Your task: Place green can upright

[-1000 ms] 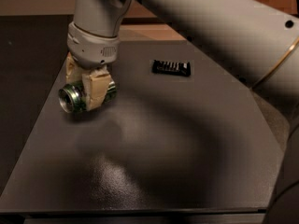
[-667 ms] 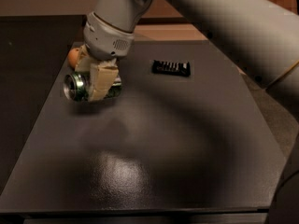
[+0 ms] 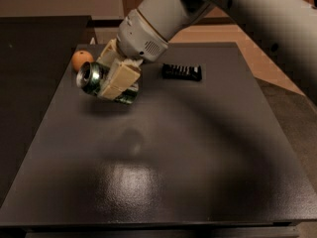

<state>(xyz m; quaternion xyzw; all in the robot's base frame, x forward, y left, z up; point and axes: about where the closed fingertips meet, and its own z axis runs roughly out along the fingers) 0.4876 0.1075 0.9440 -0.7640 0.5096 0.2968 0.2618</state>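
The green can (image 3: 94, 79) is a shiny dark-green drink can, held on its side with a silver rimmed end facing left. My gripper (image 3: 110, 74) is shut on the green can, its cream fingers (image 3: 119, 79) clamped across the can's body. It holds the can tilted, a little above the dark table (image 3: 163, 152) near the back left. The middle of the can is hidden behind the fingers.
An orange fruit (image 3: 81, 60) lies on the table just behind and left of the can. A flat black ribbed packet (image 3: 182, 72) lies at the back centre. My arm (image 3: 233, 9) crosses the upper right. The table's left edge is near the can.
The gripper has carried the can slightly up and a little to the right. The orange fruit behind it now shows.
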